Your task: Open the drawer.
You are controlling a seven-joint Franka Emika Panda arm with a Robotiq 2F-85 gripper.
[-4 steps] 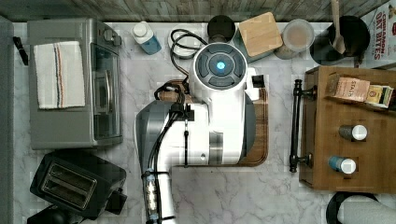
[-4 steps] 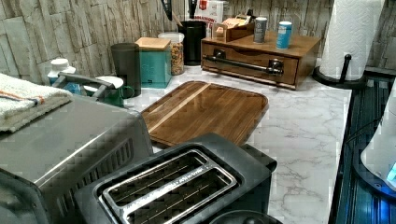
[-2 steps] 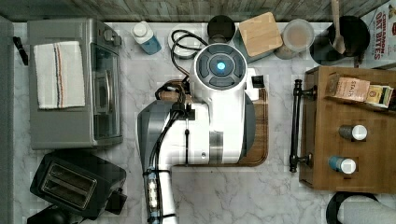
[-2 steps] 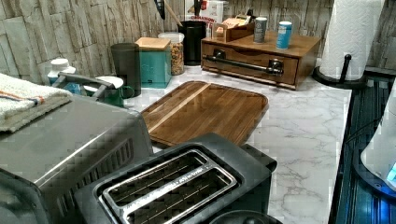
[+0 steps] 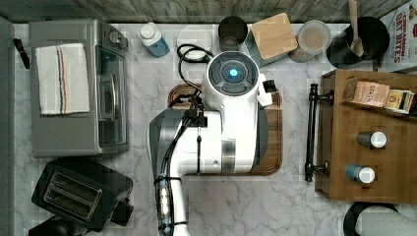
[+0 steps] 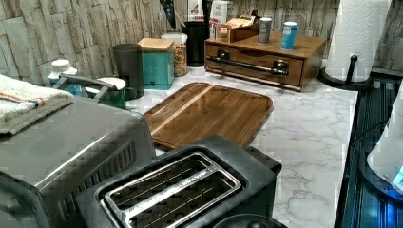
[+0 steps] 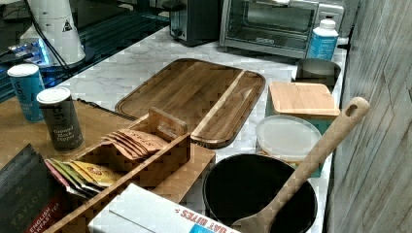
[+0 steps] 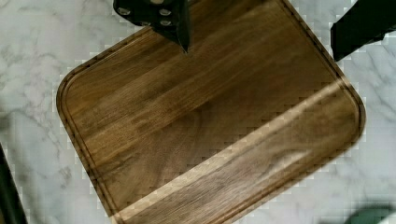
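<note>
The drawer [image 6: 256,72] is a shallow brown wooden front in a low wooden box [image 5: 344,147] at the top view's right, and it sits flush with the box. Its long black bar handle [image 5: 312,132] runs across the front, also seen as the handle [image 6: 247,65] in the left view. My white arm [image 5: 231,128] hangs over the dark wooden cutting board [image 8: 210,126], to the left of the handle in the top view. In the wrist view my gripper [image 8: 264,28] is open above the board, its black fingers [image 8: 173,18] wide apart with nothing between them.
On the box stand two small tins [image 5: 371,139] and a tea-bag holder [image 5: 378,96]. A toaster oven [image 5: 78,88] and a toaster [image 5: 81,194] are at the top view's left. Canisters [image 5: 273,37] and a black pot [image 7: 260,199] line the wall; a paper towel roll [image 6: 359,38] stands beside the box.
</note>
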